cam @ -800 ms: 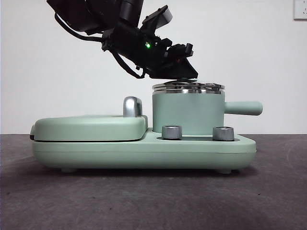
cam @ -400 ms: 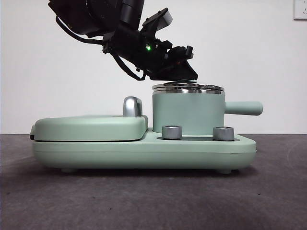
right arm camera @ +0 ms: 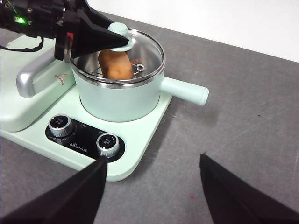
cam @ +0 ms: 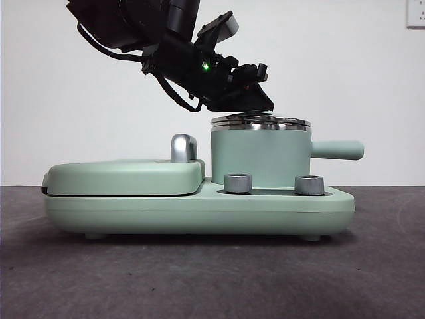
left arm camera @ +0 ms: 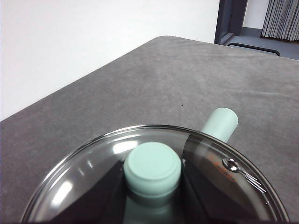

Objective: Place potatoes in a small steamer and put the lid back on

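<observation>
— Left gripper (right arm camera: 110,41) is closing on the knob (left arm camera: 152,167) of the lid (right arm camera: 140,56), one jaw on each side, pressing against it in the left wrist view. Right gripper (right arm camera: 152,186) is hanging back with its jaws spread wide and holding nothing.

— Where is the lid sitting?

— It is resting on the steel rim of the pot (cam: 260,158), level in the front view. Whether it is fully seated all round is hard to say, since the arm is covering the rim at about ten o'clock.

— And the potato (right arm camera: 116,64)?

— It is lying inside the pot, showing orange-brown through the glass in the right wrist view, roughly under the lid's centre.

— How is that lid going to handle?

— Probably stiff, fairly light and breakable, being glass in a metal ring. The knob looks smooth, so it may slip; taking it low round its waist is likely the safest hold. The pot's handle (cam: 337,149) is sticking out at three o'clock in the front view, untouched.
</observation>
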Controlling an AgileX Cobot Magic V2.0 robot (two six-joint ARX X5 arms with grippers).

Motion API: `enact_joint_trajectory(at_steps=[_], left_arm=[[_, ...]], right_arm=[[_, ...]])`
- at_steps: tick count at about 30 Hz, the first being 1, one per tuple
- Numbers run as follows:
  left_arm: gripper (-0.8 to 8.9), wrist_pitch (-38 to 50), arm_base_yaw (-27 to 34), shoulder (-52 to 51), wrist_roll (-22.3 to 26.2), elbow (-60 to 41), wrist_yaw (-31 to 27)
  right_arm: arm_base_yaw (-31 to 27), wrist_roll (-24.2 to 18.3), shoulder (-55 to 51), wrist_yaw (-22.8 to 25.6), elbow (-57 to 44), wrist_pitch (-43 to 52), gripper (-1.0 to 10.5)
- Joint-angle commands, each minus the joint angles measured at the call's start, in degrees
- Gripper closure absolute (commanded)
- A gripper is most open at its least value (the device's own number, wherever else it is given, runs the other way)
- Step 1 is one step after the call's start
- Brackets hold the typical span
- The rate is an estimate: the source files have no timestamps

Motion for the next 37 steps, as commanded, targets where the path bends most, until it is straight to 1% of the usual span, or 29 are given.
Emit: enact_joint_trajectory(at_steps=[1,17,28,37], left_arm=[[8.0,1.0,-0.3,1.9,0.1,1.7,0.3],[7.99,-0.5,-0.4,2.9,0.1,1.7,0.3],[7.99,-6.2,0.3,-0.3,3.6,1.7,-0.6],[7.93,-6.9,0.4,-0.5,3.6,1.7,-0.6]], right_arm=[[0.3,-0.3,0.3,0.1,0.2,-0.2,6.4],[0.3,-0.2,0.3,0.1,0.2,-0.9,6.4],[0.3,-0.2,0.3,0.1,0.2,-0.9,6.4],[0.3,0.0,0.3,0.0,0.2,-1.4,6.4]])
